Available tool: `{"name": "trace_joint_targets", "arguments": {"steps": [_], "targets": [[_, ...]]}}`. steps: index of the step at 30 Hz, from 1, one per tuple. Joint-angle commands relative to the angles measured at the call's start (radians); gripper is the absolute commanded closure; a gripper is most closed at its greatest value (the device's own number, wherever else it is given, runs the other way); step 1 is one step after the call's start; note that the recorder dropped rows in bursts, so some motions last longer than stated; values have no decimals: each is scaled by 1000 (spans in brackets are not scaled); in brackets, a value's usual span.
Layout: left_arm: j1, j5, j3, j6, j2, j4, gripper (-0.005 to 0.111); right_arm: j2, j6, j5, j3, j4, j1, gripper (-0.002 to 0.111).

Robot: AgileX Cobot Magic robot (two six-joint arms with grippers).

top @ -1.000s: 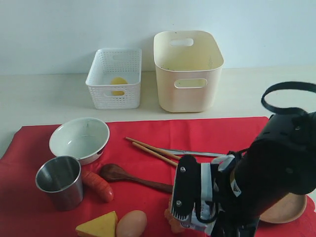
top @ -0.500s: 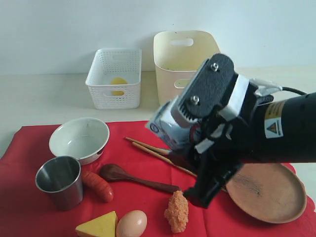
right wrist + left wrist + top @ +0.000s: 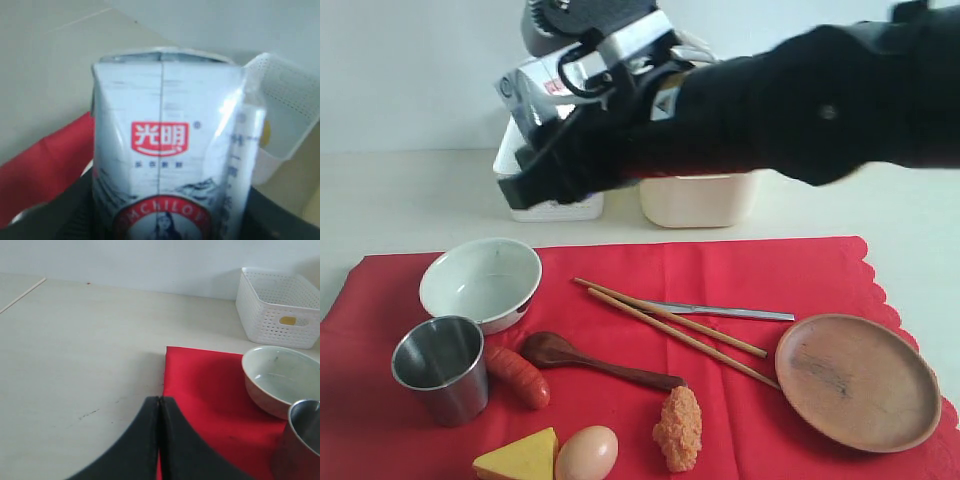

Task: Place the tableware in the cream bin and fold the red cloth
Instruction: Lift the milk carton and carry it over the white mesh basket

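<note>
Right gripper (image 3: 552, 105) upper left of frame, clamped on milk carton (image 3: 525, 90) above white basket (image 3: 575, 207). Cream bin (image 3: 700, 202) mostly hidden behind arm. Tableware well below fingers, on red cloth (image 3: 620, 275): bowl (image 3: 480, 282), cup (image 3: 440, 368), plate (image 3: 857, 380) (lower right). Left gripper (image 3: 159, 405) fingers pressed together by cloth edge.

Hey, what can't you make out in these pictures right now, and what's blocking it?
Cream bin: exterior view, the right arm hides its rim and inside.
White basket: exterior view, the arm and milk carton cover most of it.
Steel cup: left wrist view, cut off by the frame edge.
Right jaws: right wrist view, the carton fills the frame.
</note>
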Motion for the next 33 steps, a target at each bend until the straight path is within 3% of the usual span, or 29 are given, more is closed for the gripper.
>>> {"name": "trace_joint_targets", "arguments": {"steps": [1,6,12,18,24,33], "targets": [[2,-10,4,0,-5,-1,106,162,66,-115,-175,4,-3,108],[2,-10,4,0,-5,-1,106,438,88,-167,-463,4,-4,108],[2,-10,4,0,-5,-1,106,696,88,-289,-720,176,-68,108],[2,-10,4,0,-5,-1,106,798,34,-493,-733,245,-110,108],[2,-10,4,0,-5,-1,106,859,-162,-605,-748,294,-107,107],[2,-10,4,0,-5,-1,106,886,-362,-607,-748,368,-103,63]]}}
